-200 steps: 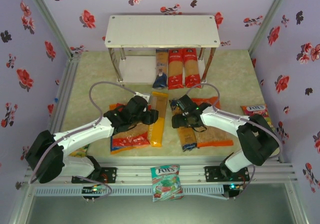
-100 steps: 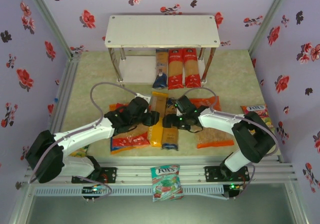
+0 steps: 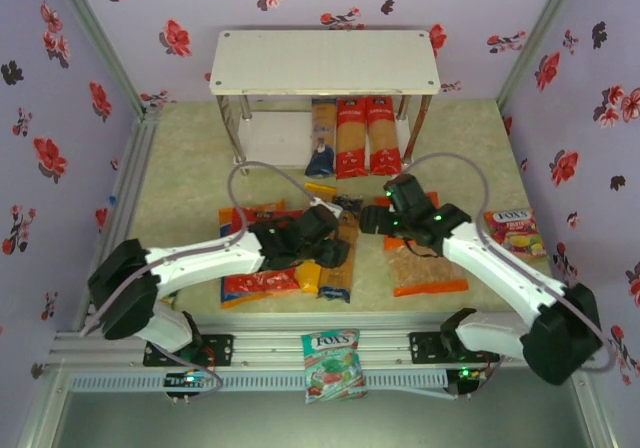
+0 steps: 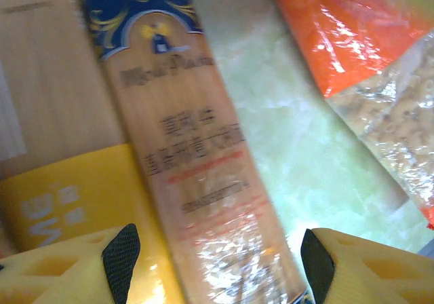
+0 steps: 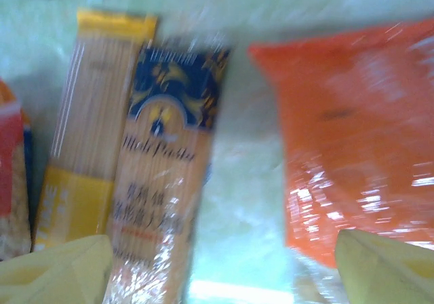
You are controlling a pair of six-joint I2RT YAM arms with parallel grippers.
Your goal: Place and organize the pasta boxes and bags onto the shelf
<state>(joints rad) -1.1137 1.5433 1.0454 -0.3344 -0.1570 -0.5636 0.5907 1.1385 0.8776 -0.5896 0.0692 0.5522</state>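
Observation:
The shelf stands at the back; on its lower board lie a blue pasta box and two red ones. On the table a blue pasta box lies beside a yellow one. My left gripper hangs open over the blue box, its pads on either side and not pressing. My right gripper is open and empty between the blue box and the orange bag. A red bag lies under the left arm.
One small FOX'S candy bag hangs over the front rail and another lies at the right. Flowered walls close in the table on three sides. The left half of the shelf's lower board is bare.
The right gripper slid the blue box left against the yellow one, then let go and drew back to the right. The left gripper moved right over that box.

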